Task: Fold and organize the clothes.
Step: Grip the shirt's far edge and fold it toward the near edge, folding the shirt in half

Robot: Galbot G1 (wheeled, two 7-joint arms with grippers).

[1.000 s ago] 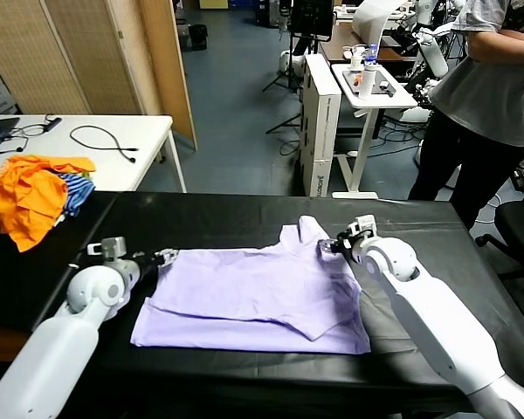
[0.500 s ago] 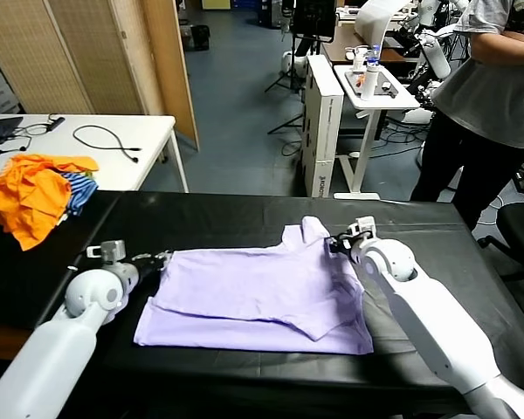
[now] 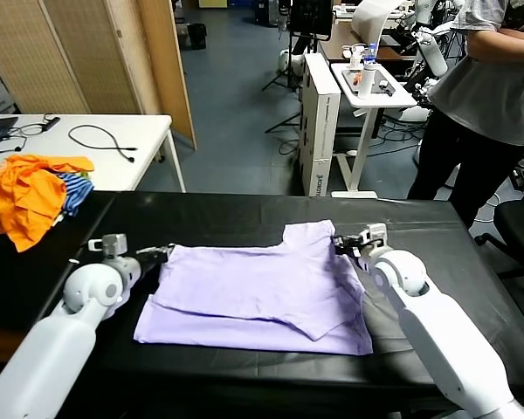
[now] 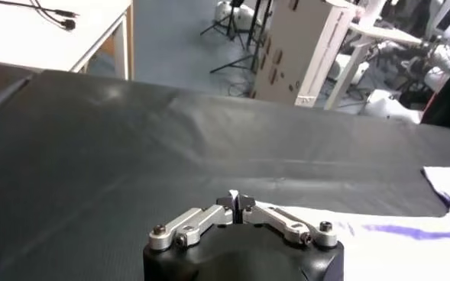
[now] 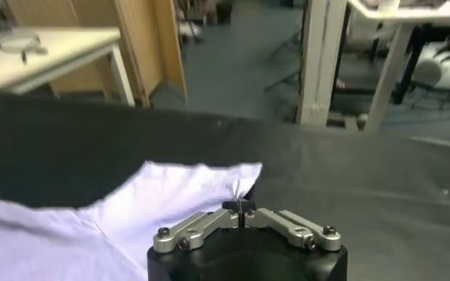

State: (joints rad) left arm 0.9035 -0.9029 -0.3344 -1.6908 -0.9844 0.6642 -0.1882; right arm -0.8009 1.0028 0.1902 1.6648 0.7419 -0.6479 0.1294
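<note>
The left gripper [image 3: 162, 254] is pinched closed on the far left corner of the lavender T-shirt [image 3: 262, 292], and the right gripper [image 3: 341, 245] is pinched closed on the shirt's far right edge, beside the raised sleeve. The shirt lies spread on the black table [image 3: 244, 214], partly folded, its long axis running side to side between the two grippers. Each gripper sits at its own end of the far edge, so the body of the shirt stretches from both toward the robot. Neither arm is nearer; they hold matching ends. Judging from this, the coming move depends on carrying that far edge toward the robot, across the shirt's short width.

The left wrist view shows closed fingertips [image 4: 237, 201] with a broad pale sheet of cloth beside them. The right wrist view shows fingertips [image 5: 240, 205] biting a fabric corner. Only the head view shows an orange garment [image 3: 26, 196] on a white table, well left of the shirt.
</note>
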